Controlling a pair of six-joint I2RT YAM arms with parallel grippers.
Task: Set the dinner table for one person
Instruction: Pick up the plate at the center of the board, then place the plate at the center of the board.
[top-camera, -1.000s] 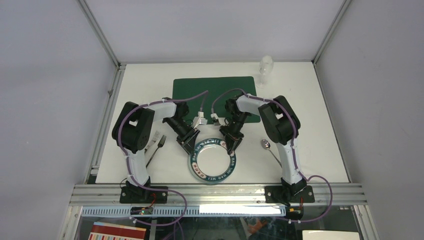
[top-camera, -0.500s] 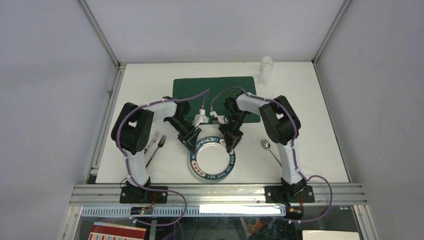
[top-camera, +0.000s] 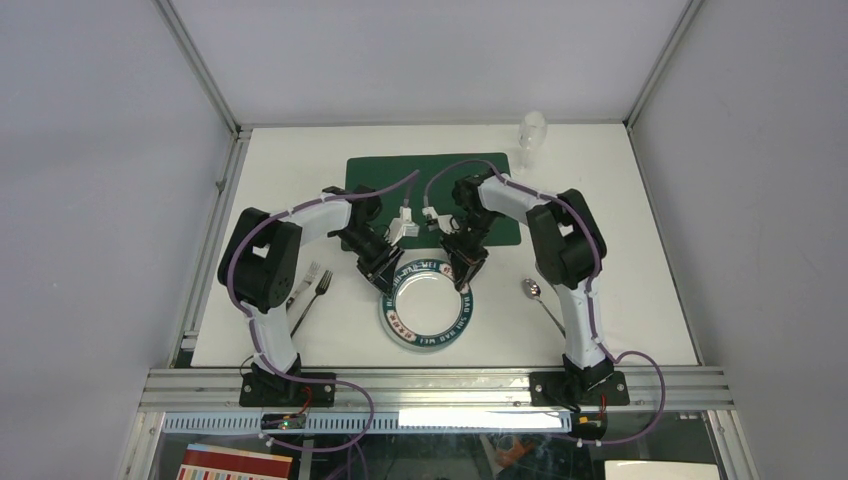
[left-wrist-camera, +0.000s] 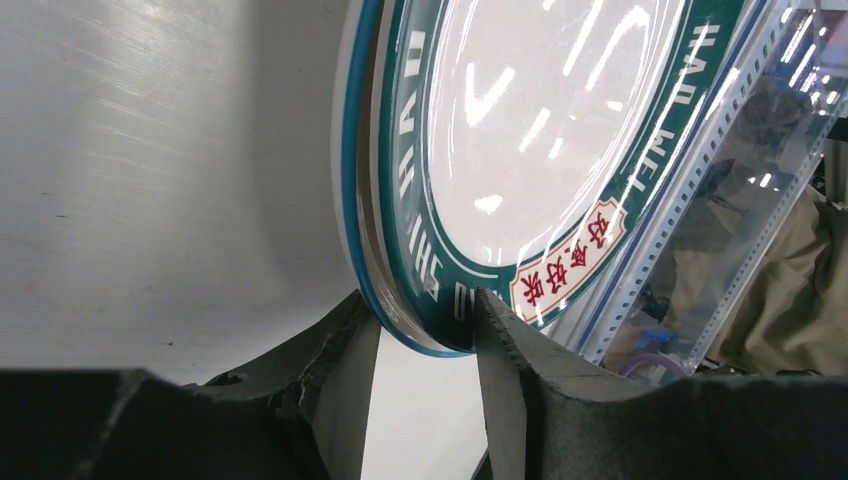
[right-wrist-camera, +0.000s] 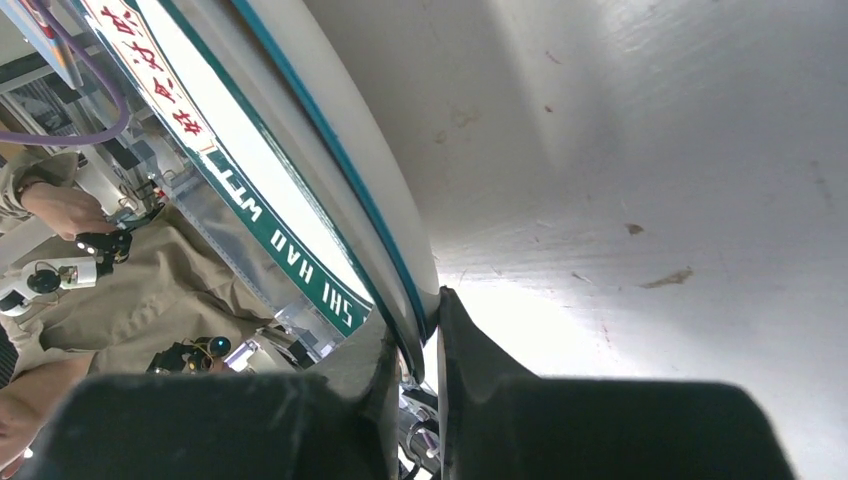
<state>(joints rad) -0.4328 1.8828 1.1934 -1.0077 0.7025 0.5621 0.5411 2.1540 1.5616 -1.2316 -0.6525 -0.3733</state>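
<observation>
White dinner table (top-camera: 620, 200); grey walls (top-camera: 90, 200)

Bright, even overhead light; glare streaks the plate (left-wrist-camera: 520, 130), and wrist foregrounds seem blurred.

White plate (top-camera: 428, 305), green lettered rim (red emblems), dark green placemat (top-camera: 375, 170)

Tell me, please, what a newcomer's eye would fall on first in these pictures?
First, the white plate with its green lettered rim, at the middle of the dinner table, pinched at its far edge by both the left gripper and the right gripper. Just behind it lies a dark green placemat. A fork lies at the left, a spoon at the right, and a clear glass stands at the far right corner.
</observation>
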